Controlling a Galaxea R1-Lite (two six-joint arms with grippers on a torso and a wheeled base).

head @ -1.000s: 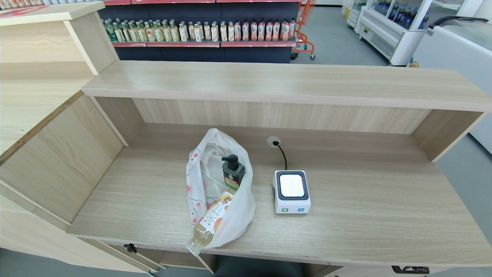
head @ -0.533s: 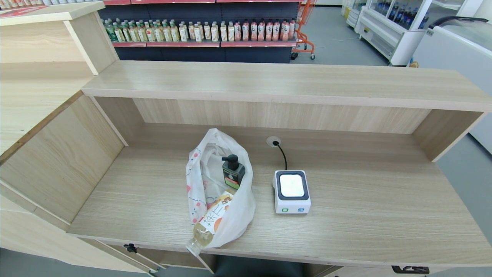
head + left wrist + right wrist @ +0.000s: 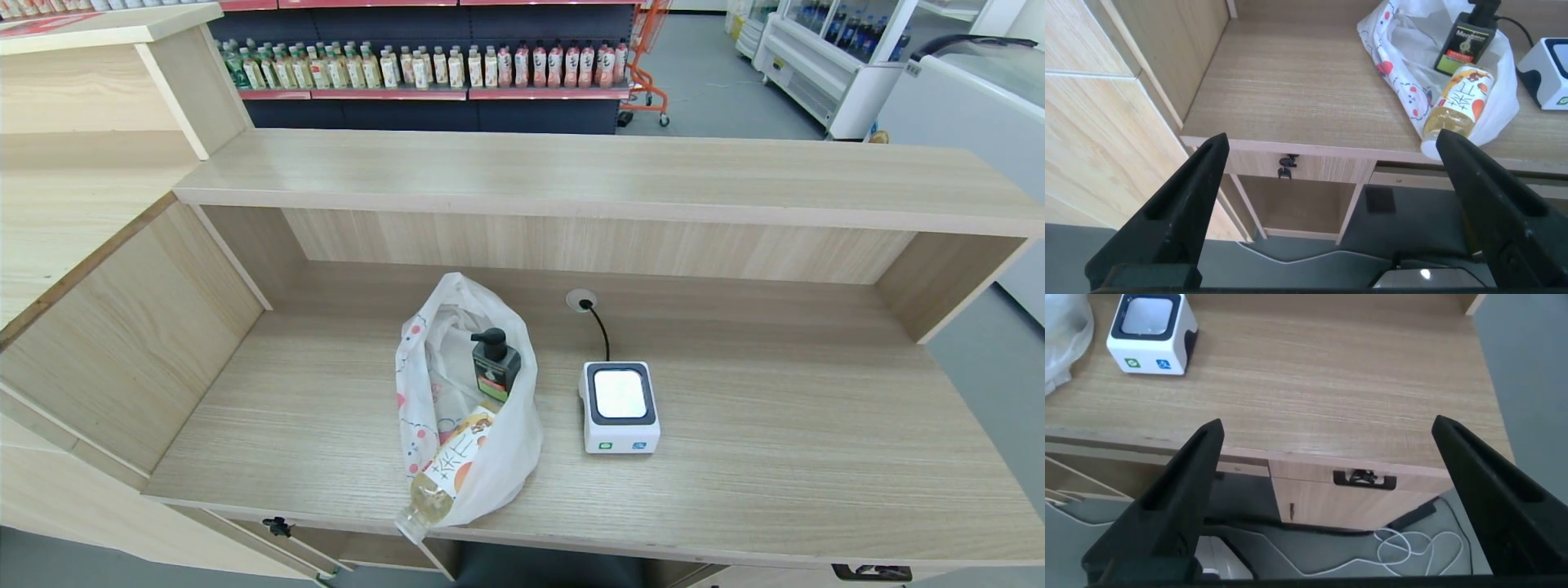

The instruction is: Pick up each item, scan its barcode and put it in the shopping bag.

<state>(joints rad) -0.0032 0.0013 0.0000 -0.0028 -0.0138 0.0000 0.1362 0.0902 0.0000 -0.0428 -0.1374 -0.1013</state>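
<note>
Shopping bag (image 3: 418, 390) loaded with two bottles, both grippers hanging wide open

Slumped white and open-mouthed on the wooden counter (image 3: 775, 457), just beside the scanner (image 3: 619, 406), on the robot's-left side of it and not quite touching. Inside: dark pump bottle (image 3: 495, 365) standing at the far end, drink bottle (image 3: 451, 467) lying down at the near end. Worth watching, that drink bottle: long axis running from the bag's middle toward the robot, clear end poking out past the plastic right at the counter's front edge. Looks liable to roll or slip off.

Left gripper (image 3: 1333, 140) parked off the front edge, fingers spread wide and grasping nothing. Bag ahead of it and off toward the robot's right, so clearly the nearer arm for any nudge. Right gripper (image 3: 1328, 423) likewise off the front edge, fingers splayed and bare, scanner ahead toward the robot's left, bag beyond that.

Judging by both items in the bag, packing close to done. At most a push of the drink bottle deeper in, along its own axis, away from the edge.
</note>
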